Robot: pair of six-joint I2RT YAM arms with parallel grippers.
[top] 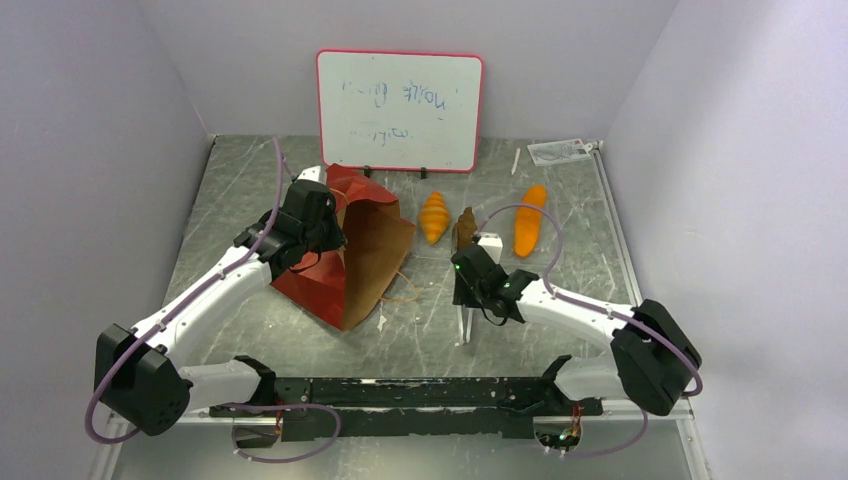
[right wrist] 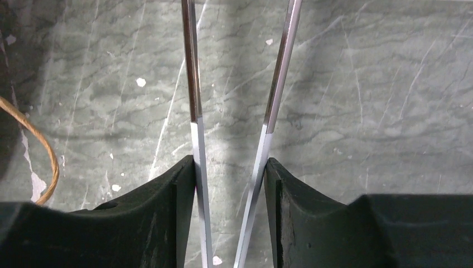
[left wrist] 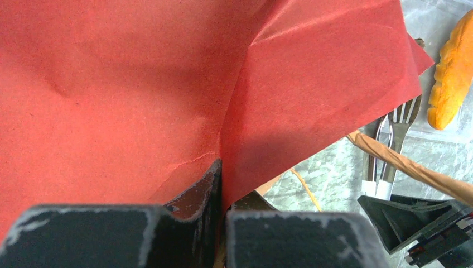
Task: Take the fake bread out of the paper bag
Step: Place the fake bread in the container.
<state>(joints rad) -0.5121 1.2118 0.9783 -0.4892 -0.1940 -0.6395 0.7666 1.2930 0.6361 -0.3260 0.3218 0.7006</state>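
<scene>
The paper bag (top: 372, 250) lies tipped on its side at centre left, red outside and brown inside. My left gripper (top: 318, 243) is shut on the red paper (left wrist: 139, 84), which is pinched between its fingers (left wrist: 209, 187). Three pastries lie on the table right of the bag: an orange croissant (top: 434, 217), a dark brown piece (top: 465, 228) and a long orange loaf (top: 529, 220). One orange pastry (left wrist: 452, 78) shows in the left wrist view. My right gripper (top: 463, 298) holds metal tongs (right wrist: 192, 84), which point toward the near edge (top: 463, 328). No tan slices show.
A red-framed whiteboard (top: 400, 110) stands at the back wall. A clear packet (top: 556, 150) and a small white stick (top: 516, 161) lie at the back right. A tan cord handle (right wrist: 47, 151) loops on the table beside the bag. Purple walls close both sides.
</scene>
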